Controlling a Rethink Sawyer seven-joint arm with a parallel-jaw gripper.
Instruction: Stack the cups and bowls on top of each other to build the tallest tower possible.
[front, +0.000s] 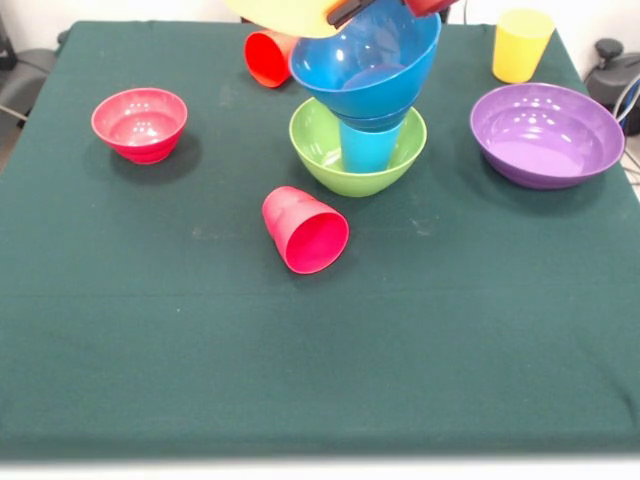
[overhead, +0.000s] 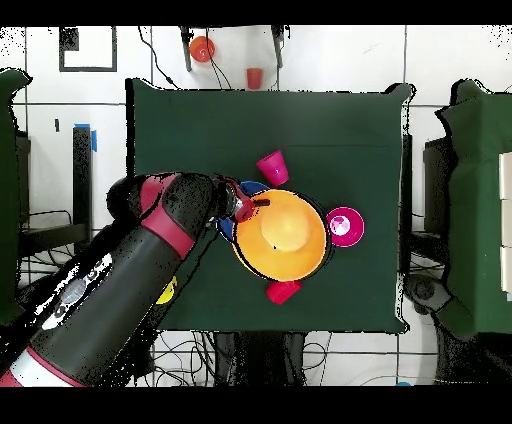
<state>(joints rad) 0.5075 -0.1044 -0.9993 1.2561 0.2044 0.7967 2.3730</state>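
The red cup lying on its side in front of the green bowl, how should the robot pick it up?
Probably from straight above, jaws closing across the red cup's tapered sides near the middle. It lies tipped over, open mouth facing the table's near edge, so its rim cannot be pinched from above. The green bowl sits clear behind it.

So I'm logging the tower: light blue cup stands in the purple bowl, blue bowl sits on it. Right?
Not quite: the front view shows the light blue cup standing in the green bowl. The blue bowl does sit on it; the purple bowl is empty.
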